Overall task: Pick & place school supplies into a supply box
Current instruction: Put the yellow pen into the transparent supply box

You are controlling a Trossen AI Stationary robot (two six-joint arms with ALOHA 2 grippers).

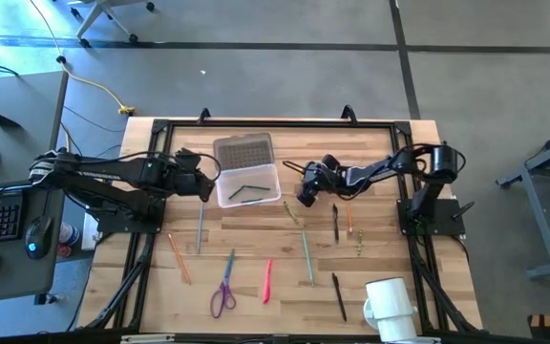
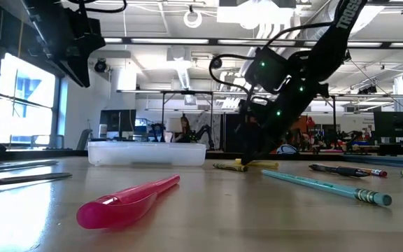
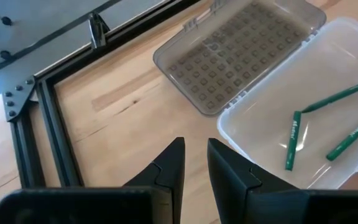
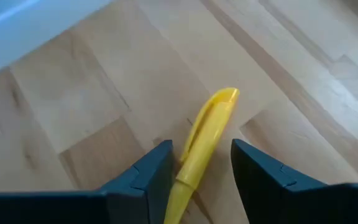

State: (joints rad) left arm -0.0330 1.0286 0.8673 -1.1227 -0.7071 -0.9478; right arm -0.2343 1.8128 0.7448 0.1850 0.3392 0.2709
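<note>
With the right pincer [image 4: 199, 165] open astride the yellow pen [image 4: 202, 142] on the table [image 4: 73, 93], the pen could be nudged aside if closed off-centre.

Supply box [image 1: 248, 183] betw both arms w/ 3 pens [image 1: 247, 192] inside, scissors [image 1: 224, 287] near front edge.

Wood-plank table [image 1: 256, 296], black frame rails. Clear box [image 1: 248, 186] upper centre, grey lid [image 1: 244, 151] behind. Pens, pencils scattered lower half; scissors [image 1: 224, 290] lower left; white mug [image 1: 390, 304] lower right.
</note>
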